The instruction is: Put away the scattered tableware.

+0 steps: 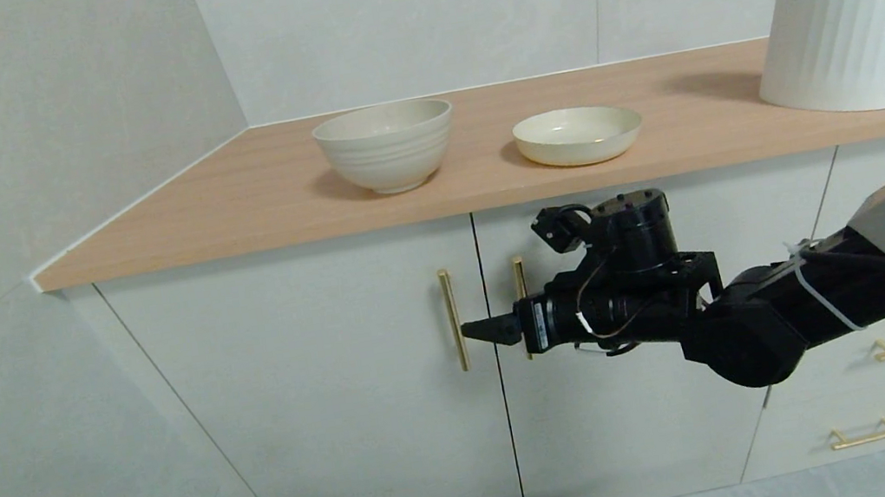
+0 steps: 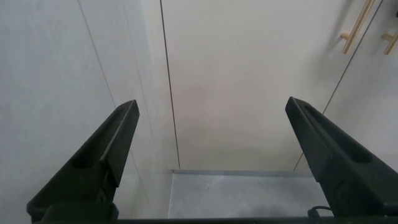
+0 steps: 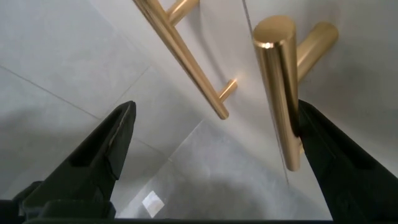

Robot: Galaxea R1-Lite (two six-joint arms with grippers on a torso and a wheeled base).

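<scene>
My R fingers are spread wide w/ nothing in them, right at the gold handles. L fingers are wide open too, empty, facing the cabinet door. The bowl & plate sit apart up on the surface.

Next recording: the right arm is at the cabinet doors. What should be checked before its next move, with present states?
1. Right pincer open: ok.
2. Gold handle gripped: not ok, it sits beside one finger, ungripped.
3. Cabinet doors opened for stowing: not ok, both shut.
4. Bowl and dish upright on the countertop, apart: ok.
5. Left pincer open and empty: ok.
</scene>
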